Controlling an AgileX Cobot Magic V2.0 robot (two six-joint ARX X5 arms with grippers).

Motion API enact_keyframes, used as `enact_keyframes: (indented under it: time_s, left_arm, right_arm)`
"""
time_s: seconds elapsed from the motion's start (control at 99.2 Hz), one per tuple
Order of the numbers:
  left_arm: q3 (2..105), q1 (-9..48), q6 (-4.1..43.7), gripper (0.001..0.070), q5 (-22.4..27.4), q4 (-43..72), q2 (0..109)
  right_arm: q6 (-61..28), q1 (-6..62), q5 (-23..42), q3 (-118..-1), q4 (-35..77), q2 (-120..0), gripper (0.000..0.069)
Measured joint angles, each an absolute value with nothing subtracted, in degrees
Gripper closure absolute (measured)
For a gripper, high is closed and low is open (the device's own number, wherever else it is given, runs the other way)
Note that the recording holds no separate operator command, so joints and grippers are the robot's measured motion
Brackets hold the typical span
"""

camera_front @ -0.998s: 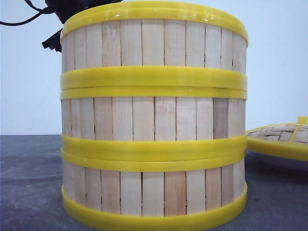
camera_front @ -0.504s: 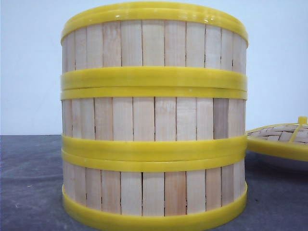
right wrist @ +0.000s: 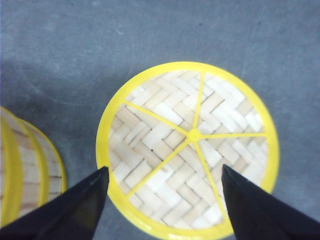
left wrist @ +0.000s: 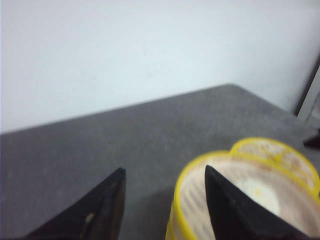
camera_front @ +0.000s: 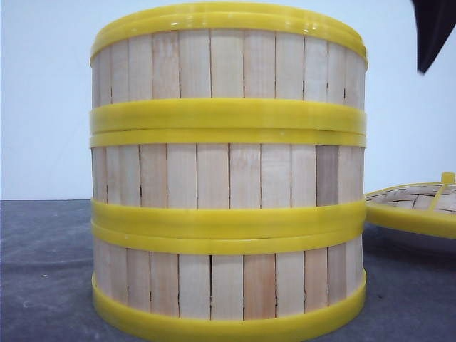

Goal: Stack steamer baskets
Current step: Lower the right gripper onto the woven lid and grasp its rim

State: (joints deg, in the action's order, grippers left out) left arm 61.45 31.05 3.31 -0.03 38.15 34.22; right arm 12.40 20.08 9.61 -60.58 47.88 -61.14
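Three steamer baskets (camera_front: 228, 178) stand stacked upright on the counter (camera_front: 43, 271). Right gripper (right wrist: 165, 195), jaws apart, hangs directly over the lid (right wrist: 187, 147) beside the stack; left gripper (left wrist: 165, 200), jaws apart, grips nothing.

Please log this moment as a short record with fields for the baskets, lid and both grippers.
baskets: three steamer baskets stacked in one upright column on the table
lid: woven lid beside the stack, to its right in the front view, not on the stack
left gripper: left gripper open, holding nothing, up beside the top basket's rim
right gripper: right gripper open, above the lid, fingers either side of it, not gripping it
stacking: baskets done by the look of it; lid not yet on
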Motion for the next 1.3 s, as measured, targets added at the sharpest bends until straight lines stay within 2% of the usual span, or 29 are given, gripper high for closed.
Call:
enact_keyframes:
  time_s: [0.121,0.252,0.555,0.958,1.119,1.301]
  left_arm:
    - [55.92,31.05,4.71,0.0412,-0.03,39.22,28.77]
    - [54.74,31.05,5.37,0.0412,-0.03,40.99,24.8]
    - [54.78,31.05,5.43,0.0412,-0.08,42.52,23.99]
    - [54.78,31.05,5.43,0.0412,-0.12,43.09,23.99]
    - [54.78,31.05,5.39,0.0412,-0.12,43.03,23.99]
    - [54.78,31.05,5.39,0.0412,-0.12,42.3,23.99]
  right_arm:
    - [12.4,16.97,6.79,-56.55,43.81,-63.4,0.0279]
    - [12.38,14.06,5.98,-53.15,39.97,-66.48,0.0312]
    - [12.23,8.1,0.43,-52.62,34.81,-75.7,0.0318]
    - [12.21,7.53,-0.01,-52.62,30.37,-76.53,0.0362]
    - [12.21,7.53,-0.05,-52.62,28.45,-76.53,0.0436]
    - [12.21,7.53,-1.61,-52.62,27.92,-78.02,0.0452]
